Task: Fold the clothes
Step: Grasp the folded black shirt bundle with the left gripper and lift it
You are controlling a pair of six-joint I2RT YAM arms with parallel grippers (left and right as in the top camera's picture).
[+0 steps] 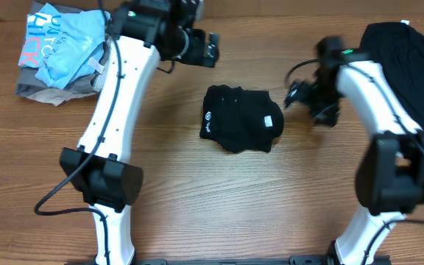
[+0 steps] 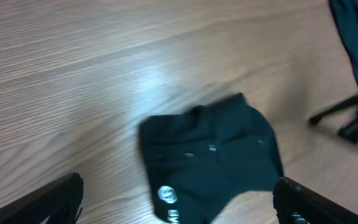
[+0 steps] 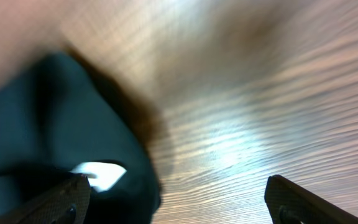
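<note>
A black garment [image 1: 240,119], folded into a small bundle with a small white logo and a white tag, lies at the table's middle. It shows in the left wrist view [image 2: 210,155] and the right wrist view [image 3: 55,124]. More black clothes [image 1: 411,59] lie piled at the far right. My left gripper [image 1: 212,48] is open and empty, above and behind the bundle; in its wrist view the jaws [image 2: 179,199] frame the bundle. My right gripper [image 1: 294,94] is open and empty just right of the bundle; its jaws [image 3: 179,199] are wide apart.
A heap of light blue, grey and white clothes [image 1: 65,48] lies at the back left. The wooden table [image 1: 197,199] extends in front of the bundle.
</note>
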